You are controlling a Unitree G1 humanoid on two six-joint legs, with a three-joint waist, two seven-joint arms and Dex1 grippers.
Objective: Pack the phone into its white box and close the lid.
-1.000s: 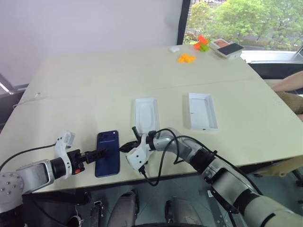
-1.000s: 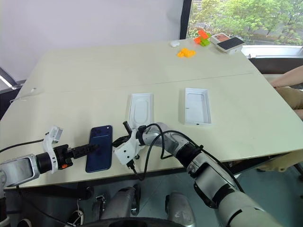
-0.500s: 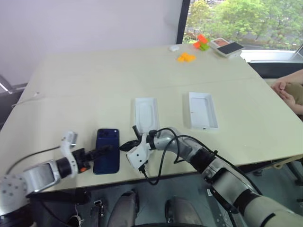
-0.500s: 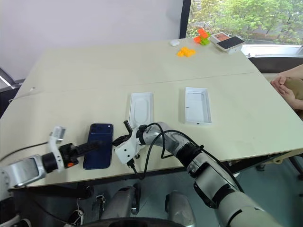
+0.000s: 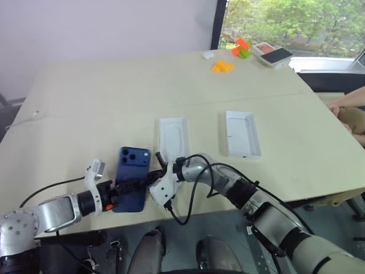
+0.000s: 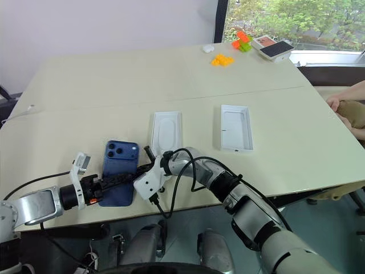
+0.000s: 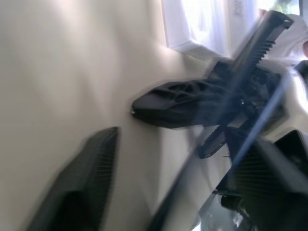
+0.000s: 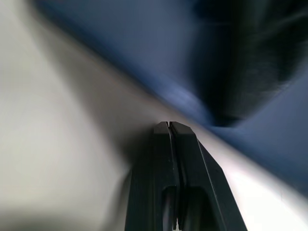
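Note:
The phone (image 5: 132, 170), a dark blue slab with its camera bump toward the far end, lies near the table's front edge and is tipped up off the surface. My left gripper (image 5: 142, 181) reaches across it from the left. In the left wrist view its fingers (image 7: 86, 183) stand apart, with the phone's thin edge running between them. My right gripper (image 5: 153, 176) is shut, and its tips (image 8: 168, 126) press at the phone's right edge. The white box (image 5: 243, 133) lies open, farther back and to the right. Its two halves lie side by side.
The half of the white box (image 5: 173, 136) with an oval recess lies behind and to the right of the phone. Orange blocks (image 5: 223, 68), a green and orange toy (image 5: 242, 48) and another box (image 5: 272, 54) sit at the far right. A person's hand (image 5: 347, 105) rests at the right edge.
My left gripper has slid right across the phone and its fingers have narrowed around it. The phone has tipped up from lying flat. The right gripper has stayed at the phone's edge.

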